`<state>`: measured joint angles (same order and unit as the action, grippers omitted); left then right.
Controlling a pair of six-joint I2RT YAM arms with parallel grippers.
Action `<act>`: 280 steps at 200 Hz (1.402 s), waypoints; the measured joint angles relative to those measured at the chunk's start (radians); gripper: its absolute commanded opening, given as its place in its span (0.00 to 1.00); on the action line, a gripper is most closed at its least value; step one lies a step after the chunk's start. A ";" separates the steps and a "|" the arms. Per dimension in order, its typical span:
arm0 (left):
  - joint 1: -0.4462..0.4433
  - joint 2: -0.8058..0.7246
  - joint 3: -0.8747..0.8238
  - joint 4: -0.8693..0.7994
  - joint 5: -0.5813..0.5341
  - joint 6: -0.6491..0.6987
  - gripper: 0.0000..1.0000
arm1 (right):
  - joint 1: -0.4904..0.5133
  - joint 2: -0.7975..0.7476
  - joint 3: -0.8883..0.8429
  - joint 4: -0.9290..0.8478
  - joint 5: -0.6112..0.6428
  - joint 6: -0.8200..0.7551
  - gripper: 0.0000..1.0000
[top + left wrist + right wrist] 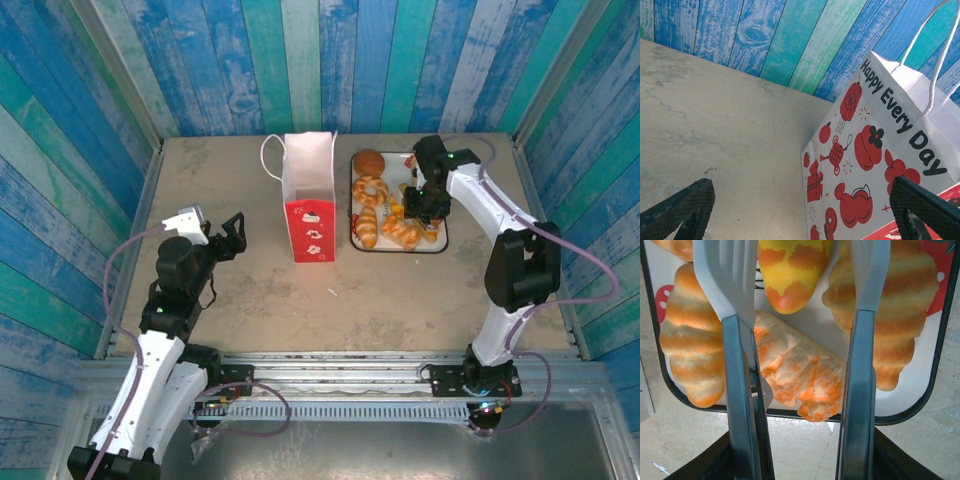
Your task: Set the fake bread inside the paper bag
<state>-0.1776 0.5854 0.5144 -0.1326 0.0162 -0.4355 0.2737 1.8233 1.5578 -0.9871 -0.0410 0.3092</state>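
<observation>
The fake bread lies on a white tray (pixel 446 236): a round bun (pixel 369 162), a ring doughnut (pixel 370 190), a croissant (pixel 368 228) and rolls (pixel 402 232). My right gripper (pixel 425 208) hangs over the tray's front right part. In the right wrist view its long fingers (pixel 737 390) stand apart, open, on either side of an orange-and-white pastry (pixel 800 375) that overlaps the tray's dark rim (pixel 920 400). The paper bag (pixel 308 215) stands upright left of the tray. My left gripper (pixel 232 232) is open and empty, facing the bag (pixel 880 150) from the left.
In the right wrist view a yellow-orange pastry (pixel 790 270) and two striped croissants (pixel 692 350) (pixel 900 315) crowd around the fingers. Blue plank walls enclose the table on three sides. Bare tabletop (pixel 330 300) lies between the bag and the arm bases.
</observation>
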 measured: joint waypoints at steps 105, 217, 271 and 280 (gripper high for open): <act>0.000 0.003 0.000 0.002 0.000 0.000 0.94 | 0.006 0.018 0.000 0.002 -0.006 0.000 0.53; 0.000 0.004 0.000 0.002 -0.001 0.000 0.94 | 0.020 0.081 0.000 0.009 -0.011 0.000 0.52; 0.000 0.011 0.000 0.002 -0.001 0.000 0.94 | 0.022 0.087 0.015 0.008 -0.010 0.003 0.34; 0.000 0.011 0.000 0.001 -0.002 0.000 0.94 | 0.022 0.087 0.015 0.008 -0.009 0.001 0.29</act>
<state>-0.1776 0.5961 0.5144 -0.1314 0.0139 -0.4351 0.2955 1.9106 1.5730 -0.9794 -0.0502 0.3099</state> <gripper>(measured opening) 0.940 0.347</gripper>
